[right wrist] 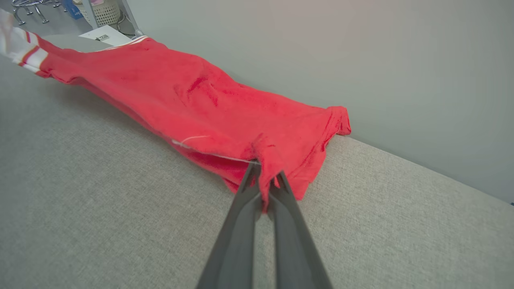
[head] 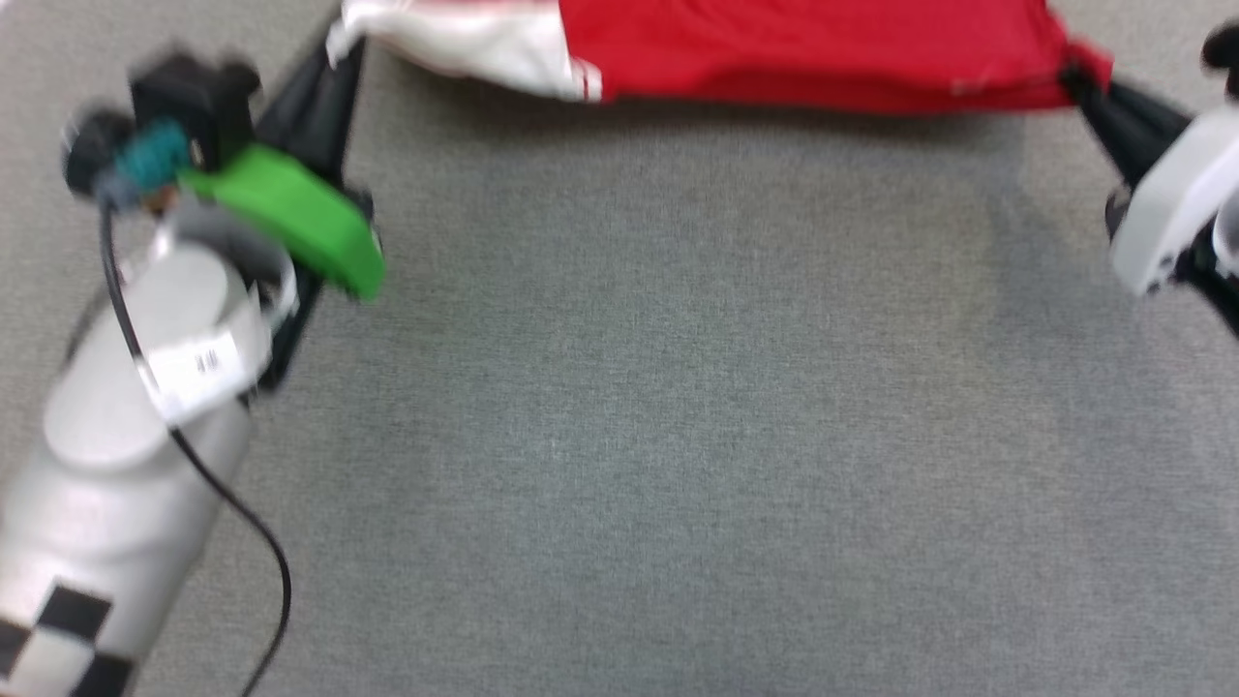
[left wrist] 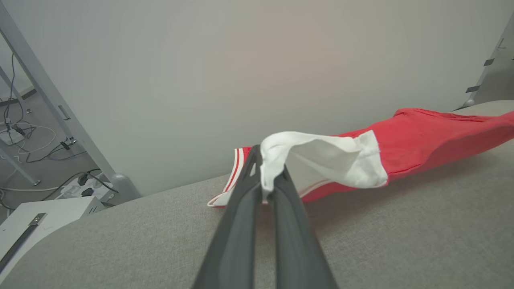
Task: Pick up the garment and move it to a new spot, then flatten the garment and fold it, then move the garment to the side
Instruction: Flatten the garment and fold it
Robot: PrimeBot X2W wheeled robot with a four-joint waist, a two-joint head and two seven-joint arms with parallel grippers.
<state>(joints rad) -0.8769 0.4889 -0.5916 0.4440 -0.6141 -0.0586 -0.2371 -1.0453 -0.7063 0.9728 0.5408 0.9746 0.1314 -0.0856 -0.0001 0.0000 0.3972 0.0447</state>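
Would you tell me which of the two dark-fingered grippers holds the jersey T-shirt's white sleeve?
The left gripper, shut on the white sleeve; the right gripper pinches the red jersey T-shirt's red edge.

Garment [head: 813, 48]: stretched between both pincers, each end nipped in their tips.
Left pincer [left wrist: 267, 180]: at the garment's left end; the cloth runs rightward from it.
Right pincer [right wrist: 263, 180]: at the garment's right end.
Table [head: 619, 436]: beneath the garment and pincers.
Wall [left wrist: 241, 60]: beyond the pincer tips, behind the garment.
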